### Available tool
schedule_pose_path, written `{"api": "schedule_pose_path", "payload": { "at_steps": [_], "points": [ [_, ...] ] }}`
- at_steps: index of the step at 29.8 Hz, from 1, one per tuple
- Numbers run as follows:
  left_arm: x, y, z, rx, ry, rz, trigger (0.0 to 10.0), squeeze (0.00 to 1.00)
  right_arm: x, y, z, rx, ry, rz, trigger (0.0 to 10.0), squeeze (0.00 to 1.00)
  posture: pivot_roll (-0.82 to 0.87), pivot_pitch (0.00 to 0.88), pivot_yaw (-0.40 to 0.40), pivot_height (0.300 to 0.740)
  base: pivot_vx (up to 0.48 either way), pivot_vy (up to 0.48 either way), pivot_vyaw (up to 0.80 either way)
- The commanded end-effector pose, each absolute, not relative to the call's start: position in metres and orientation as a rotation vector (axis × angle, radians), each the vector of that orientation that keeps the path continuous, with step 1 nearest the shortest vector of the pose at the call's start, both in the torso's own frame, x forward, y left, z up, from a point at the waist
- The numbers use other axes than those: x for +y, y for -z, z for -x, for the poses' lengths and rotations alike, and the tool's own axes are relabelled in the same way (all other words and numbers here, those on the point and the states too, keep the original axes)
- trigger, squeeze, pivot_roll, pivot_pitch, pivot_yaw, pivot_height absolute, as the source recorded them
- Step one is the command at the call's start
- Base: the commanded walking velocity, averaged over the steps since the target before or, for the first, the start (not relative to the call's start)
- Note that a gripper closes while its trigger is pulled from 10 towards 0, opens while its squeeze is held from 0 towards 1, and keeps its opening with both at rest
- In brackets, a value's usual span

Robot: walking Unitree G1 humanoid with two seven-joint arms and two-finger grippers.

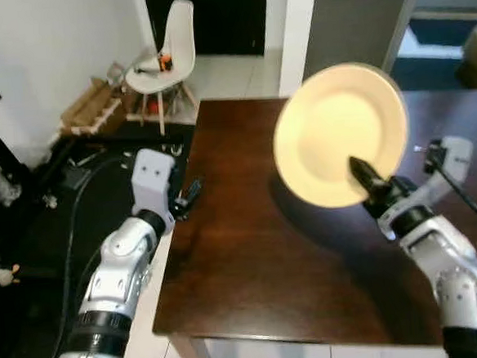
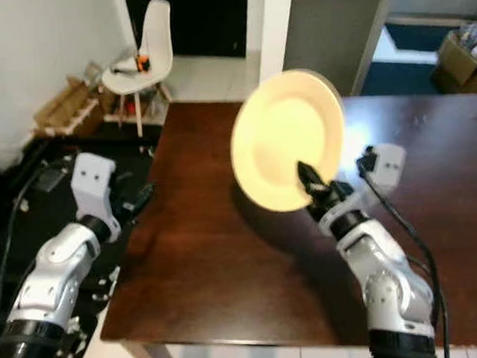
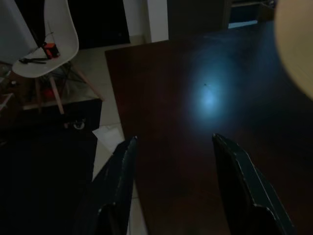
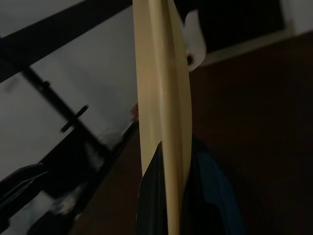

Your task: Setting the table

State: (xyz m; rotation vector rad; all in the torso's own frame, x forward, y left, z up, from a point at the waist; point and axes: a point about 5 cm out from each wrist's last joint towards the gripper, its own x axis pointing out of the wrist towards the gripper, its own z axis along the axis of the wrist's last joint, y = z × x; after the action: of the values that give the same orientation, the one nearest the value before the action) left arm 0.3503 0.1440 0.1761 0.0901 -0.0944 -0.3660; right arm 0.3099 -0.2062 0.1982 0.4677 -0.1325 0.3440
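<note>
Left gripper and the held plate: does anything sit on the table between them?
No. In the left eye view, only bare dark tabletop lies between the open left gripper and the cream plate clamped by the right gripper.

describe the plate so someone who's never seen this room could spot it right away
Find the dark wooden table in the middle of the room. Above it, the right tool pinches the lower edge of the plate, holding it tilted up in the air, clear of the tabletop. It is round, plain and pale cream, the one light thing against the dark wood.
</note>
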Motion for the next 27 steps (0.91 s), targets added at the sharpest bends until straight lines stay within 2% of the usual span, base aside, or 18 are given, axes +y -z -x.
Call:
{"api": "schedule_pose_path", "payload": {
  "at_steps": [1, 8, 13, 15, 19, 21, 23, 27],
  "points": [
    [0.146, -0.172, -0.348, -0.075, 0.37, -0.085, 10.0, 0.0, -0.204, -0.198, -0.307, -0.132, -0.37, -0.48, 10.0, 0.0, -0.12, 0.03, 0.098, 0.74, 0.0, 0.0, 0.0],
    [0.145, -0.177, -0.348, -0.081, 0.4, -0.087, 10.0, 0.0, -0.208, -0.184, -0.309, -0.053, -0.338, -0.461, 10.0, 0.0, -0.12, 0.032, 0.098, 0.74, 0.0, 0.0, 0.0],
    [0.147, -0.188, -0.35, -0.101, 0.413, -0.111, 10.0, 0.0, -0.215, -0.174, -0.316, -0.004, -0.284, -0.567, 10.0, 0.0, -0.11, 0.038, 0.103, 0.74, 0.0, 0.0, 0.0],
    [0.145, -0.204, -0.353, -0.131, 0.483, -0.195, 10.0, 0.0, -0.209, -0.172, -0.324, 0.034, -0.276, -0.677, 10.0, 0.0, -0.09, 0.044, 0.105, 0.74, 0.0, 0.0, 0.0],
    [0.144, -0.212, -0.353, -0.145, 0.534, -0.249, 10.0, 0.0, -0.207, -0.174, -0.324, 0.044, -0.284, -0.704, 10.0, 0.0, -0.09, 0.05, 0.106, 0.74, 0.0, 0.0, 0.0],
    [0.145, -0.222, -0.353, -0.157, 0.591, -0.296, 10.0, 0.0, -0.206, -0.177, -0.318, 0.046, -0.309, -0.715, 10.0, 0.0, -0.09, 0.051, 0.106, 0.74, 0.0, 0.0, 0.0],
    [0.144, -0.238, -0.352, -0.178, 0.69, -0.353, 10.0, 0.0, -0.208, -0.185, -0.292, 0.037, -0.331, -0.738, 10.0, 0.0, -0.11, 0.065, 0.106, 0.74, 0.0, 0.0, 0.0],
    [0.139, -0.241, -0.352, -0.182, 0.728, -0.361, 10.0, 0.0, -0.206, -0.19, -0.268, 0.033, -0.318, -0.755, 10.0, 0.0, -0.12, 0.075, 0.111, 0.74, 0.0, 0.0, 0.0]
  ]
}}
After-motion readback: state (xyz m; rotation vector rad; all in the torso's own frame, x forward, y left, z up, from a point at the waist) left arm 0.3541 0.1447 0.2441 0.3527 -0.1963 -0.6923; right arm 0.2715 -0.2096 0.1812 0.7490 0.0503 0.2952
